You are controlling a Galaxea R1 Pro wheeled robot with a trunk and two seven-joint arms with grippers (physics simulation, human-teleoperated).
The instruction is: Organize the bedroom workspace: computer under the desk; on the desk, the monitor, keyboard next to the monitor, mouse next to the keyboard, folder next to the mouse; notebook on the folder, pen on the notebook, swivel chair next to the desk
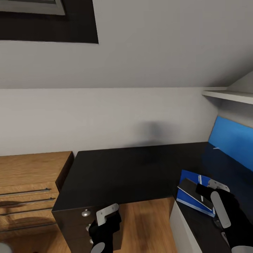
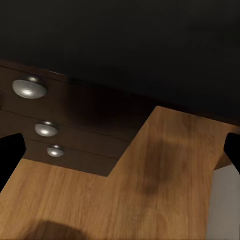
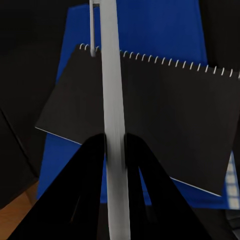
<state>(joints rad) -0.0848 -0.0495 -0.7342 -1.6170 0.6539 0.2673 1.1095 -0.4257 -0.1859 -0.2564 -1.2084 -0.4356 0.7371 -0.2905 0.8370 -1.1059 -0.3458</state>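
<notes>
The glossy black desk [image 1: 133, 168] spreads ahead of me, with its dark drawer unit [image 1: 75, 219] at the front left. On its right wing lies the blue folder [image 1: 194, 203], and the dark spiral-bound notebook [image 3: 165, 125] rests on the folder [image 3: 150, 30]. My right gripper [image 3: 116, 145] is shut on the white pen [image 3: 112, 90], holding it just above the notebook cover. In the head view that gripper [image 1: 205, 191] hovers over the notebook [image 1: 189, 188]. My left gripper [image 2: 120, 150] is open and empty above the floor by the drawers; it shows low in the head view [image 1: 105, 225].
A light wooden dresser [image 1: 31, 182] stands against the desk's left end. A blue wall panel [image 1: 233, 140] and a white shelf [image 1: 228, 95] line the right wall. A dark-framed skylight [image 1: 49, 21] sits in the sloped ceiling. Wood floor [image 1: 147, 225] fills the desk's inner corner.
</notes>
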